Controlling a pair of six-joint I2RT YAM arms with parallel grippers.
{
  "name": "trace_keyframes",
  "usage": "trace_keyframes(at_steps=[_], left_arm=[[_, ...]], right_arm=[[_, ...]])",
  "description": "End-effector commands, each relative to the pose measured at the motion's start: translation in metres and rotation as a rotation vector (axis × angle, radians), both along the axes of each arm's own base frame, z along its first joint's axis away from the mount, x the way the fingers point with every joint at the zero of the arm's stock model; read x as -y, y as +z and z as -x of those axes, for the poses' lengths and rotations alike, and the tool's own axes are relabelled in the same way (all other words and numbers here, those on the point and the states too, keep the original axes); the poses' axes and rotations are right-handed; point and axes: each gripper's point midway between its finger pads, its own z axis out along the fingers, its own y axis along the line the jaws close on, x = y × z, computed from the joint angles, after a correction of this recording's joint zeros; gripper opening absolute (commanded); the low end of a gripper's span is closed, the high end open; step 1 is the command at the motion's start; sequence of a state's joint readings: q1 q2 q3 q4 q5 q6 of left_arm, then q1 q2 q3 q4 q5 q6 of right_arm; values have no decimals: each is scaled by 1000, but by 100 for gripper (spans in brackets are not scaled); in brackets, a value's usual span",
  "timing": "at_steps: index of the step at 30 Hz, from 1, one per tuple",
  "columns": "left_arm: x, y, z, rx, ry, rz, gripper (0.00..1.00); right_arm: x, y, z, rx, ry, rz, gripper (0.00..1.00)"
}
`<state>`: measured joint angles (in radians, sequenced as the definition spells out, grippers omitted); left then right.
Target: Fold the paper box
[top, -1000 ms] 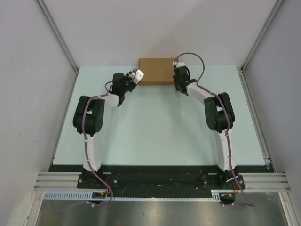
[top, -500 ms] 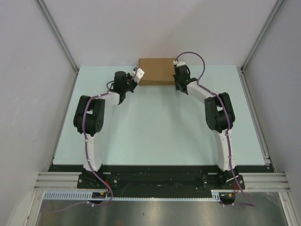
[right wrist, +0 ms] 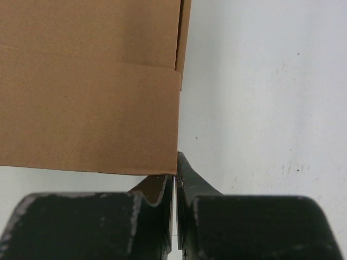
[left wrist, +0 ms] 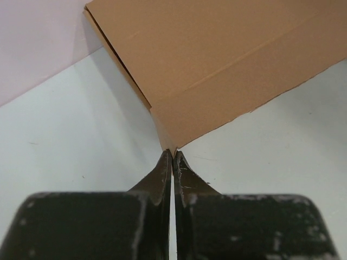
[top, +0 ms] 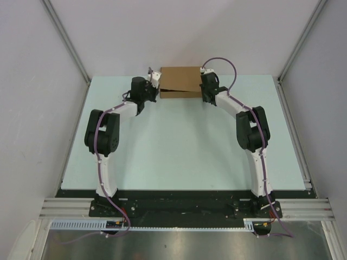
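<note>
A: Whereabouts of the paper box (top: 180, 80)?
B: Midway along the far edge of the tabletop (top: 179, 141).
A: And the left gripper (left wrist: 172, 157)?
B: Pinched shut on its near-left corner.
A: The right gripper (right wrist: 176, 170)?
B: Clamped on the near-right corner.

The paper box (top: 181, 81) is matt brown cardboard, smooth, creased. The table (top: 179, 146) looks matt pale green, faintly speckled. At 6 o'clock, a metal plate (top: 179, 244) has a dull brushed sheen.
</note>
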<state>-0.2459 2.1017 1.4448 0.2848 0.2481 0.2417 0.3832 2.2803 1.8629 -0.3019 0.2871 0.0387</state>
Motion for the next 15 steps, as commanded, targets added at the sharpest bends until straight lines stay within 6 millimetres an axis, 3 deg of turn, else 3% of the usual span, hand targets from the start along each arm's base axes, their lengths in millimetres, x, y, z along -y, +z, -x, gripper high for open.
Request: trace_keyframes(at_steps=[1, 12, 15], left_arm=[[26, 47, 1, 20, -33, 202, 0], [29, 26, -4, -39, 54, 315, 0], [29, 30, -8, -23, 65, 335, 0]], right_arm=[[-25, 22, -18, 81, 22, -84, 0], [-28, 17, -20, 75, 16, -126, 0], [-31, 14, -21, 75, 15, -141, 0]])
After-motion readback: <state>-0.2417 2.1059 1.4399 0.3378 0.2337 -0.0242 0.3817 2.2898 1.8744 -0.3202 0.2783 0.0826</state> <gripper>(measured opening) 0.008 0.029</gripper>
